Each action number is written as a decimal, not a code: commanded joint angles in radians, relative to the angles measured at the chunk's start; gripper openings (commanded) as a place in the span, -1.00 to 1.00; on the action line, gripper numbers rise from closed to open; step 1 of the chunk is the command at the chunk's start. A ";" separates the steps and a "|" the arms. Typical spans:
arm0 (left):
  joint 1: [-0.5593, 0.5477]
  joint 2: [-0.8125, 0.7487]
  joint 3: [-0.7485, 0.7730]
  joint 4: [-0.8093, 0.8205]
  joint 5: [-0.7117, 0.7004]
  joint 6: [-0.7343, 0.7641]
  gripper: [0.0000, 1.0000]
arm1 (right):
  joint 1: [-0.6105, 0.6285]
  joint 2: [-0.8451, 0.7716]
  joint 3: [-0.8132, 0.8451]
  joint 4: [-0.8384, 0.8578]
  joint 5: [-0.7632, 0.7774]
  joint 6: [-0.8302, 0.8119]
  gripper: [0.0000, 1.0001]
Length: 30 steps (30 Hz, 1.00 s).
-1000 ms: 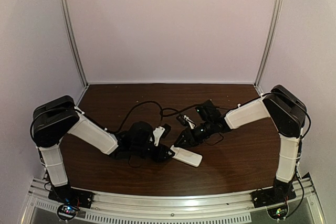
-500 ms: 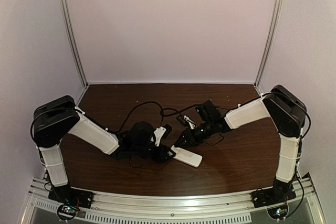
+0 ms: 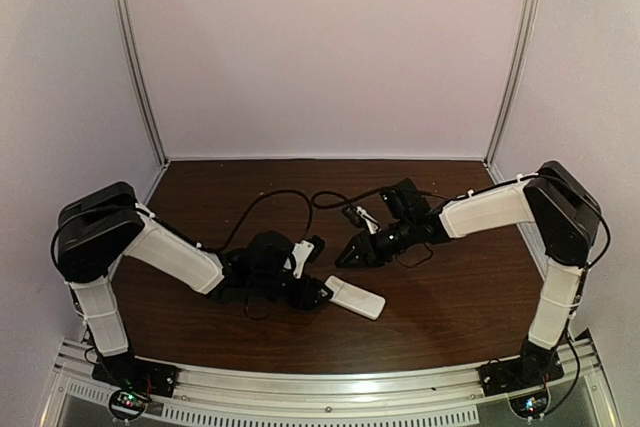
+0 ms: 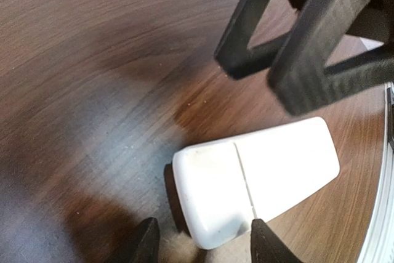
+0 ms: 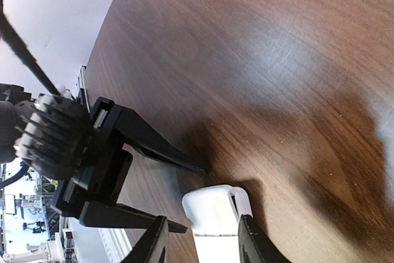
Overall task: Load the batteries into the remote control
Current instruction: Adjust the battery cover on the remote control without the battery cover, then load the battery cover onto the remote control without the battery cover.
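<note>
We are looking down on a dark brown wood-grain worktop (image 3: 450,317) boxed in by pale lilac walls. On the left, the white-and-black left arm (image 3: 175,252) is slanting low toward the middle. The left gripper (image 4: 202,229), black and two-fingered, is standing released. Its fingers are straddling the left end of the small flat white rectangular plastic remote control (image 3: 357,298) without clenching it. In the left wrist view one finger is sitting right at the casing's edge while the other is standing clear, with a gap between them.

The remote control is lying flat on the worktop near the centre, a little toward the near edge. It is slanting down to the right, with its plain back facing up and a thin seam running across it. Loose black cables (image 3: 270,202) are looping over the wood behind it.

Just beyond the remote control's far side, the black right gripper (image 3: 345,257) is hovering with its fingers parted. It is grasping nothing, staying close to the casing but apart from it. On the right, the white-and-black right arm (image 3: 485,209) is angling in from its base.
</note>
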<state>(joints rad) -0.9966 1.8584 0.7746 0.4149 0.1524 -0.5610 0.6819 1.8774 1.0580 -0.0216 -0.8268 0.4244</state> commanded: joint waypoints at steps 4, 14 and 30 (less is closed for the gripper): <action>0.023 -0.037 0.023 -0.039 -0.001 -0.008 0.00 | -0.022 -0.146 -0.071 -0.066 0.087 -0.031 -0.22; 0.031 -0.036 0.066 -0.079 -0.010 -0.003 -0.11 | -0.035 -0.301 -0.232 -0.139 0.172 -0.030 -0.19; 0.031 0.021 0.130 -0.115 0.005 0.020 -0.21 | -0.044 -0.446 -0.481 -0.017 0.134 0.149 -0.08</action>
<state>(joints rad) -0.9695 1.8553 0.8780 0.3119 0.1577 -0.5583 0.6426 1.4578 0.6094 -0.1001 -0.6777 0.5167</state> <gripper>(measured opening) 0.395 0.461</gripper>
